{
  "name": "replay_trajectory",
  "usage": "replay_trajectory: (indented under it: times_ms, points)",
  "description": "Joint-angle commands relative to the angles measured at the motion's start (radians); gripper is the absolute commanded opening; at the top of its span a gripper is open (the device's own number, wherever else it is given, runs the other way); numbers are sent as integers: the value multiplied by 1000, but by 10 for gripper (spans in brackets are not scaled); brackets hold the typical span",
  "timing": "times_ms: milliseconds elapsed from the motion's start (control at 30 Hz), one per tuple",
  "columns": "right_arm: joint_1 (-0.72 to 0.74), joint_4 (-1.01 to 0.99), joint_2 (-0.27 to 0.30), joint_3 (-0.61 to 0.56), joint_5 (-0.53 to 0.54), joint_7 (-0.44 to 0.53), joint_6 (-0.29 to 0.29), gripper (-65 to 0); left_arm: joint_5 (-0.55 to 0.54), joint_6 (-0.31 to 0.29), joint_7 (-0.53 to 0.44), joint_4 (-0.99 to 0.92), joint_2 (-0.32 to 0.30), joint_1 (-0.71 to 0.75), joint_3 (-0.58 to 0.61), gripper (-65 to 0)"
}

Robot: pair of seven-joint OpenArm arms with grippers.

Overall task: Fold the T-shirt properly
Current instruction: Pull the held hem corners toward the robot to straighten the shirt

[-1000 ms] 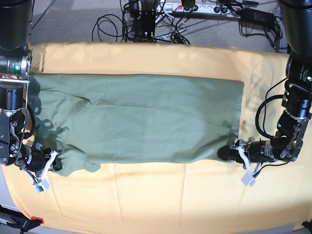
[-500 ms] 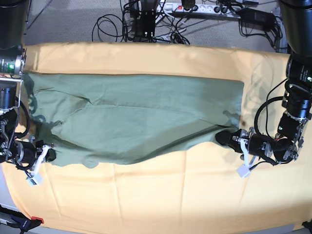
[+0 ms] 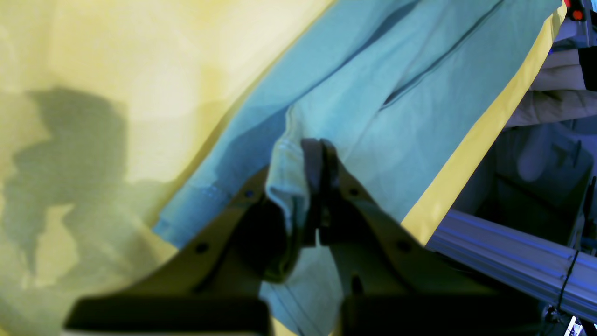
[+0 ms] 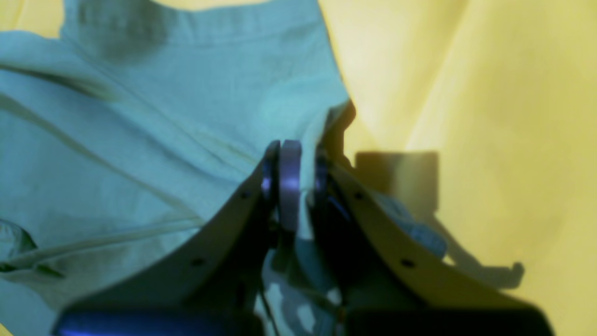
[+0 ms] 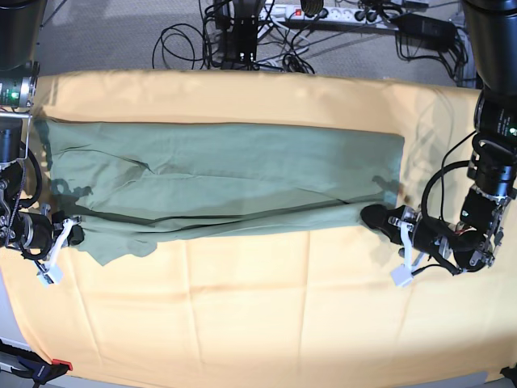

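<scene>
The sage-green T-shirt (image 5: 226,178) lies stretched left to right across the table in the base view, its front edge raised and drawn in over the body. At the shirt's right front corner, my left gripper (image 5: 373,217) is shut on the cloth. The left wrist view shows the same left gripper (image 3: 320,150) pinching a bunched hem of the T-shirt (image 3: 396,93). My right gripper (image 5: 73,234) is shut on the left front corner. In the right wrist view that gripper (image 4: 291,156) grips the T-shirt (image 4: 163,116) edge between closed fingers.
A large yellow-orange cloth (image 5: 258,323) covers the table under the shirt. Cables and a power strip (image 5: 339,14) lie on the floor behind the table. An aluminium rail (image 3: 513,261) runs past the table edge in the left wrist view.
Both grippers have carried the shirt's front edge away from the table's front, toward the back. The visible green area has grown narrower, and more yellow cloth shows in front.
</scene>
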Motion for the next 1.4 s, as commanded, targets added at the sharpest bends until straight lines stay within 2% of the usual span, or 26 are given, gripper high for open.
replay_trajectory:
  times_ms: [0, 233, 367, 700, 800, 933, 1033, 1133, 1300, 1367]
  points:
    - [41, 15, 26, 7, 14, 27, 5, -650, -22, -8, 4, 14, -14, -56, -10, -650]
    - [61, 15, 44, 7, 19, 34, 5, -650, -22, -8, 5, 14, -13, -153, -10, -650]
    - [61, 15, 67, 7, 77, 33, 5, -650, -22, -8, 4, 14, -13, -201, -10, -650]
    - [63, 15, 81, 7, 138, 35, 5, -650, -22, -8, 7, 14, -13, -218, -10, -650]
    - [62, 15, 75, 7, 164, 61, 5, -650, -22, -8, 5, 14, -13, -227, -10, -650]
    - [62, 15, 60, 7, 150, 100, 5, -650, -22, -8, 0, 14, -13, -227, -10, -650]
    - [60, 15, 55, 7, 60, 171, 5, -650, -22, -8, 0, 14, -18, -230, -10, -650]
    - [60, 15, 45, 7, 14, 177, -3, -650, -22, -8, 0, 14, -37, -232, -10, -650]
    - [60, 15, 31, 7, 13, 185, -7, -650, -22, -8, 0, 14, -59, -232, -10, -650]
    - [60, 15, 22, 7, 2, 200, -43, -650, -22, -8, 0, 14, -60, -232, -10, -650]
